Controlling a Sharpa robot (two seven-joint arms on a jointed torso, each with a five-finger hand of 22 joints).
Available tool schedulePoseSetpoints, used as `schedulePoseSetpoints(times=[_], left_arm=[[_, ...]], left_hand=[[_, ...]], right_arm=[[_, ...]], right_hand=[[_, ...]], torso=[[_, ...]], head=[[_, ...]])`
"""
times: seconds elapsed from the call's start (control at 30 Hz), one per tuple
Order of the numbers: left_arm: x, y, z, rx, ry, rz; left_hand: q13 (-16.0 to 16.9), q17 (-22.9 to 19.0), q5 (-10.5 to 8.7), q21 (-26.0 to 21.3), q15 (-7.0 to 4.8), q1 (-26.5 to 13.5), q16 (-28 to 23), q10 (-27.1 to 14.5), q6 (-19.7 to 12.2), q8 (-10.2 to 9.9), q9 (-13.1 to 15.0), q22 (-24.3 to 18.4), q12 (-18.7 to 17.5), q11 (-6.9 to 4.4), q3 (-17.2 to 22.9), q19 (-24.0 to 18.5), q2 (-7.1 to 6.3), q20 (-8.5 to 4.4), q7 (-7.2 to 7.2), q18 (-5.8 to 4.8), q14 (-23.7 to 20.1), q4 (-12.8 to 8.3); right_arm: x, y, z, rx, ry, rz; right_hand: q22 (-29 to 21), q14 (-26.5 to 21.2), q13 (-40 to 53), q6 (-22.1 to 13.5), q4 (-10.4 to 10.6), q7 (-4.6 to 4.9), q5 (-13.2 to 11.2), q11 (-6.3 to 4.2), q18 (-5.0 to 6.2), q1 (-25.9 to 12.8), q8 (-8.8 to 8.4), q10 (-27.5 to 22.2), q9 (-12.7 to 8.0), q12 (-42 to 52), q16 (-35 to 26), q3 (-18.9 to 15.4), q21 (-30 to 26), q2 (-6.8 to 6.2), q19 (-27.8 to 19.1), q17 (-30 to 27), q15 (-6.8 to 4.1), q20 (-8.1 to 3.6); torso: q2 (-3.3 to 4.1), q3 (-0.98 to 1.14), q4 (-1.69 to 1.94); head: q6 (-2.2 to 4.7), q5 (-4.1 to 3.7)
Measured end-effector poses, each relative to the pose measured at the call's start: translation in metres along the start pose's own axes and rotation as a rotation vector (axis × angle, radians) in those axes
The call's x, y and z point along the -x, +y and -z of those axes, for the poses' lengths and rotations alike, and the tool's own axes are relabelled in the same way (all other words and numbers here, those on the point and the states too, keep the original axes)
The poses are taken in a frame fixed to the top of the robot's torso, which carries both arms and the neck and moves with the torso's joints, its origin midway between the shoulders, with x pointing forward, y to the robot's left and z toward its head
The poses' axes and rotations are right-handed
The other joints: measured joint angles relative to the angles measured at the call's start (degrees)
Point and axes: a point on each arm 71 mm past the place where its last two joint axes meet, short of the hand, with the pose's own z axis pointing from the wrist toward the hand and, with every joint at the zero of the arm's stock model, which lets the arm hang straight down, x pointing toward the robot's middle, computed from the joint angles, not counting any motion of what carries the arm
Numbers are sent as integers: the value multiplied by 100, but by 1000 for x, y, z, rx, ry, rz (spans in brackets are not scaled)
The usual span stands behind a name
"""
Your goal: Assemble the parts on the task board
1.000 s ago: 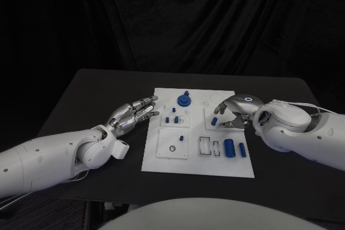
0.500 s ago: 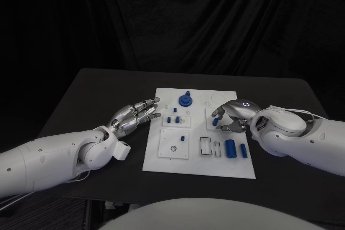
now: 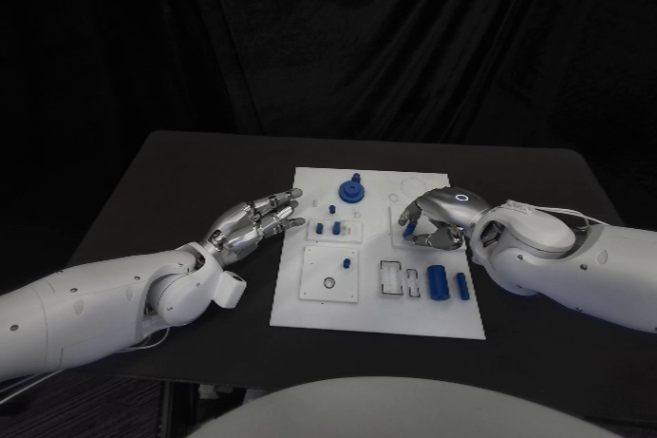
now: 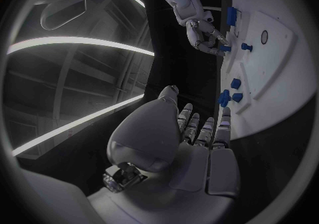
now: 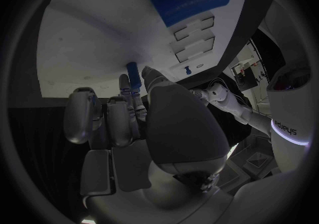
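Observation:
The white task board lies in the middle of the black table. My right hand is curled over the board's right half. Its thumb and a finger pinch a small blue peg that stands upright on the board; the same peg sits at that hand's fingertips in the left wrist view. My left hand hovers just off the board's left edge, fingers stretched out and apart, holding nothing. A blue round part with a knob stands at the board's far end.
Several small blue pegs stand left of centre. A thick blue cylinder and a thinner blue bar lie near the right edge, beside two rectangular slots. A black ring sits on the near-left block.
My right hand has slid a little to the left and its fingers have curled in round the small blue peg. The left hand has barely moved.

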Motion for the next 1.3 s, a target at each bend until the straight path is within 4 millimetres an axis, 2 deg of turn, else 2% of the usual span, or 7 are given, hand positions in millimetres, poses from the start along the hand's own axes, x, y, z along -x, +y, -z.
schedulePoseSetpoints(times=[0.17,0.3,0.4,0.77,1.07,1.2,1.3], left_arm=[[0,1,0,0,1,1],[1,2,1,2,0,2],[1,2,1,3,0,3],[1,3,2,5,1,6],[0,4,2,6,2,7],[0,4,2,6,2,7],[0,4,1,6,3,7]], left_hand=[[0,0,0,0,0,16,23,0,-1,0,0,0,0,0,44,-22,16,-22,-1,0,0,-3],[0,0,0,0,0,31,23,0,-22,0,0,1,0,0,80,-21,31,-21,-22,0,0,-16],[0,0,0,0,0,31,23,0,-22,0,-1,1,0,0,87,-21,31,-21,-21,-1,0,-23],[0,0,26,0,0,31,23,0,-22,0,-1,-6,0,0,87,-21,31,-21,-21,0,0,-23],[0,0,26,0,0,53,23,0,-21,0,-2,-6,-1,-1,87,-21,53,-21,-21,0,0,-23],[0,-1,26,0,0,53,23,0,-21,0,-2,-6,-1,0,87,-21,53,-21,-21,0,0,-23],[0,0,26,0,0,53,23,0,-3,0,-2,-5,-1,-1,87,-21,53,-21,-39,0,0,-23]], right_arm=[[0,0,-1,7,-7,-1],[1,0,-1,10,-12,-1],[1,0,0,9,-16,-2],[5,0,9,14,-44,-14],[38,16,14,66,-121,-11],[56,33,16,114,-160,-13],[60,46,16,151,-169,-17]], right_hand=[[0,22,0,248,-50,-23,25,-75,0,97,179,252,89,0,69,130,131,97,62,0,-63,-61],[-1,15,2,359,-109,-34,73,-126,0,221,272,409,155,0,91,220,168,93,92,0,-129,-92],[-1,15,6,405,-169,-45,138,-166,0,280,326,465,203,-14,93,280,169,81,108,0,-129,-108],[-1,21,31,552,-304,-42,288,-164,0,426,482,550,333,3,93,414,197,58,95,-1,-165,-129],[-2,8,54,709,-366,-75,290,-103,0,461,586,616,431,-3,93,443,225,67,116,-1,-177,-150],[-2,22,60,728,-366,-92,290,-98,0,461,604,623,460,-14,93,443,237,67,137,-1,-206,-171],[-2,22,65,748,-382,-75,289,-89,0,485,616,641,470,-14,93,459,264,42,137,-1,-206,-171]], torso=[[0,-4,0],[-1,-4,-5],[-3,-4,-9],[-8,0,-7],[-14,-1,-7],[-17,-2,-7],[-19,-5,-7]], head=[[0,-19],[0,-22],[0,-22],[0,13],[0,55],[0,77],[0,85]])
